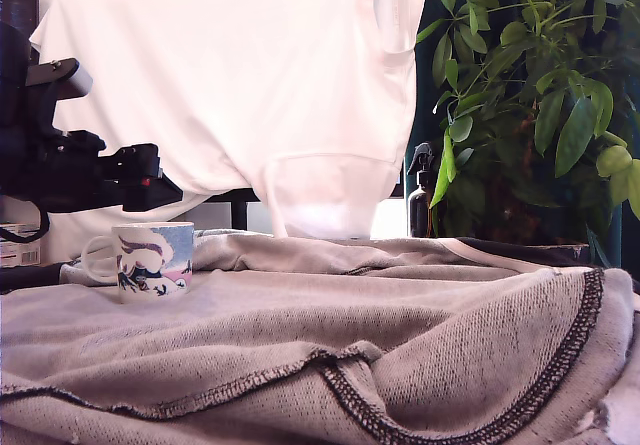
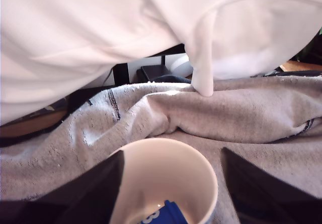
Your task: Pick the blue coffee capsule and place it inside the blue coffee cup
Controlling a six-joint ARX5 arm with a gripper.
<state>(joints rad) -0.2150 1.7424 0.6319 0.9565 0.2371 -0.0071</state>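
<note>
Wrist view: fingers [image 2: 168,183] spread apart, straddling the cup [image 2: 201,176] low in frame, capsule [image 2: 168,215] already lying inside at the bottom edge. Risk — a finger clips the rim on pulling away, tipping the cup on the rumpled grey cloth [image 2: 251,118].

The exterior view looks low across the grey cloth [image 1: 330,335]; the wrist view peers closely down into the mug [image 2: 166,176], which both share [image 1: 150,258].

Matte black blocky robot arm [image 1: 70,165]: boxy stacked segments, small red mark near front, black cable looping below; dark wedge-shaped gripper fingers [image 2: 90,194].
</note>
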